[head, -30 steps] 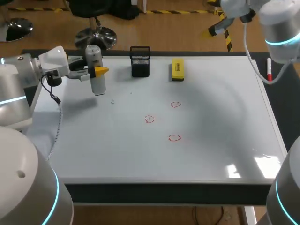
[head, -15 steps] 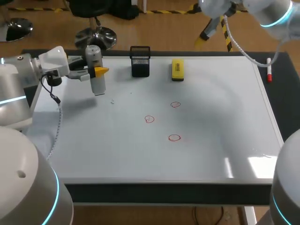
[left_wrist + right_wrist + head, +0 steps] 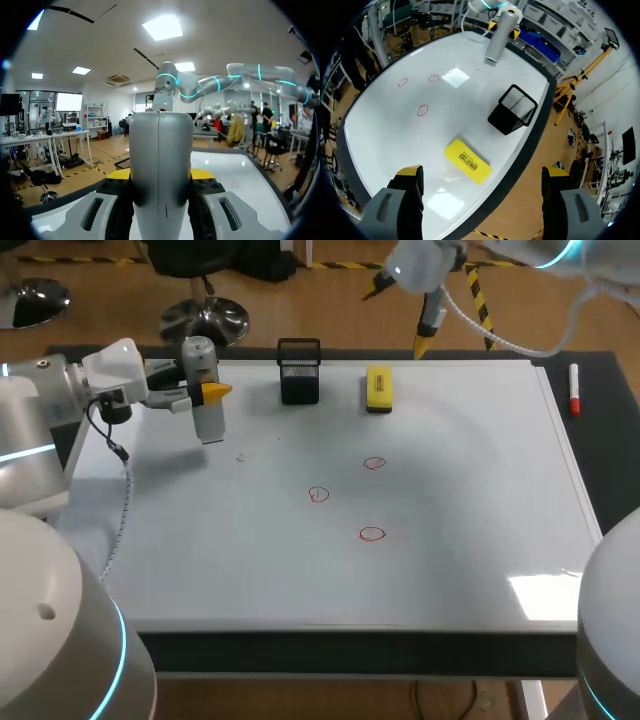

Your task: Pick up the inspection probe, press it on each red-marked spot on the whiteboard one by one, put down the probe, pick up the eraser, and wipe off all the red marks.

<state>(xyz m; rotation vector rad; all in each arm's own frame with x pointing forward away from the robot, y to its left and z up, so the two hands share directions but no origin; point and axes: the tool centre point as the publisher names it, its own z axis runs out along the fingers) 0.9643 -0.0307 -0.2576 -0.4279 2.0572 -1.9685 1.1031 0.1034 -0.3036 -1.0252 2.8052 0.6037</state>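
your right arm has swung from the 1 o'clock corner toward 12 o'clock along the whiteboard's far edge, while your left arm has not moved. the right gripper [image 3: 482,175] now hangs just beyond that edge, its fingers spread wide with nothing between them. in the head view the yellow eraser [image 3: 378,388] lies near it at about 6 o'clock, flat on the whiteboard [image 3: 480,540], with the black mesh holder [image 3: 299,370] at the eraser's 9 o'clock. the left gripper [image 3: 160,175] pinches the grey inspection probe [image 3: 208,420], roughly upright, over the board's 10 o'clock corner. the three red marks [image 3: 371,533] lie well apart from the probe, at its 4 o'clock.
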